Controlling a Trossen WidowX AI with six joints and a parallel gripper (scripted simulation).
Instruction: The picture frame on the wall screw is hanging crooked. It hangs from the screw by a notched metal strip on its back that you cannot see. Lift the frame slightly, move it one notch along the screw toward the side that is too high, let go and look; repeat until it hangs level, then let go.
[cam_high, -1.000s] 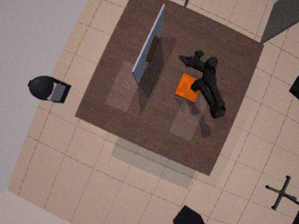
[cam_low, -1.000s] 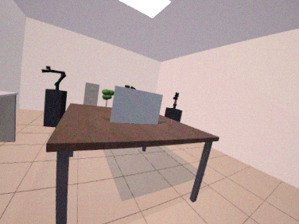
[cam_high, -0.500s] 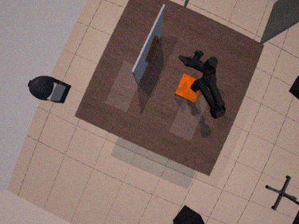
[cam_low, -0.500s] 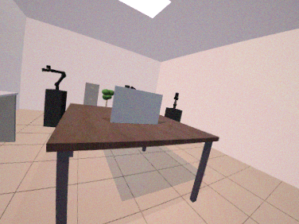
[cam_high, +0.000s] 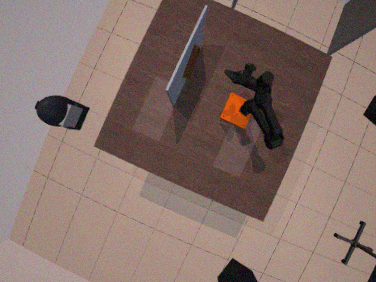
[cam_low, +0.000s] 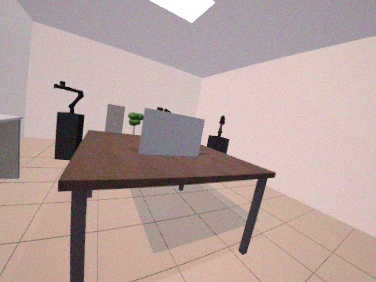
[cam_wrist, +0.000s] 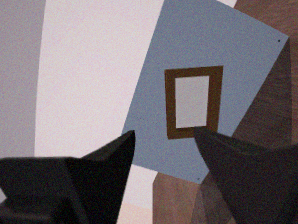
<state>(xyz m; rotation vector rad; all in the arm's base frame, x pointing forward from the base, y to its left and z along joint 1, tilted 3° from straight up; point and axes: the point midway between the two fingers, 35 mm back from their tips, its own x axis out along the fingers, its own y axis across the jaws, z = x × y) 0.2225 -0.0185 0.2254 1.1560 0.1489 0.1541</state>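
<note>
Approach to picture frame (cam_wrist: 193, 101), claw (cam_wrist: 165, 145) parted, empty.
Hangs on blue wall panel (cam_wrist: 210, 45) standing on surface (cam_high: 280, 75), well apart from claw; centre on frame's edges, close gently, lift slightly.

picture frame (cam_wrist: 193, 102): brown border, pale centre, hanging on the blue-grey wall panel (cam_wrist: 220, 45)
place: ahead of the gripper (cam_wrist: 165, 150), apart from it

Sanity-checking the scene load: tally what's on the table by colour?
Brown: 1, picture frame
Blue-grey: 1, wall panel
Orange: 1, base plate
Black: 1, arm with its gripper, fingers apart and empty
Total: 4
</note>
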